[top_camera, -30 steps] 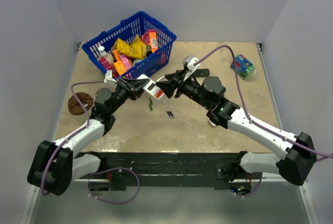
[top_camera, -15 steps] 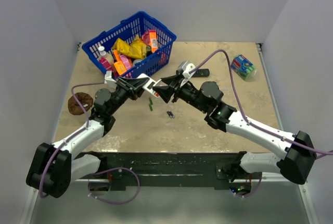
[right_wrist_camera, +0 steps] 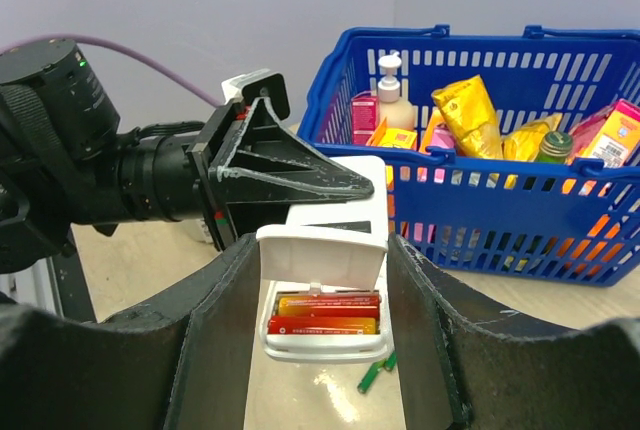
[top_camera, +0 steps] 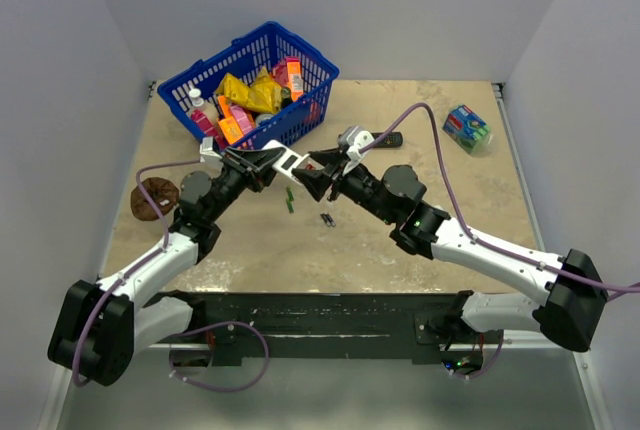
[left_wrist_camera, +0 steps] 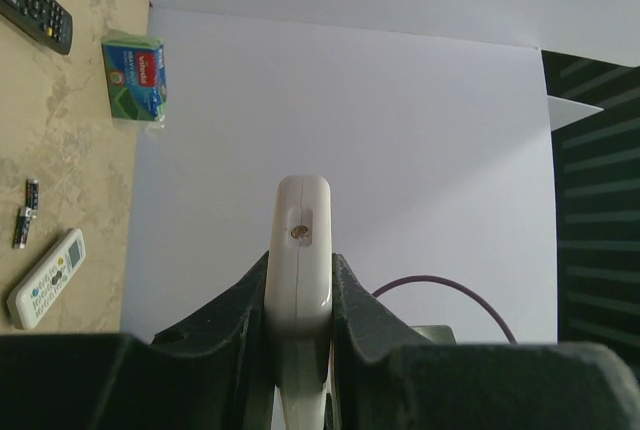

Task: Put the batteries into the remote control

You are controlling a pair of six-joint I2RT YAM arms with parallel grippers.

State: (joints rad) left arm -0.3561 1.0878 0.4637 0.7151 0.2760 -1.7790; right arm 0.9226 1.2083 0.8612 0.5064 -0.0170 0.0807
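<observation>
Two batteries sit in the remote control, clamped by left gripper; right gripper, grasping its cover, should press squarely.

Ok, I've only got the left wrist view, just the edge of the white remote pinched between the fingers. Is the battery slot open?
Observer: Yes. The right wrist view shows the remote with its lid off.
Operator: Anything in it?
Observer: Two batteries lie side by side inside, one orange, one red.
Operator: And where's the right gripper?
Observer: The right gripper has one finger on each side of the remote's open end. I can't tell whether it is pressing on it.
</observation>
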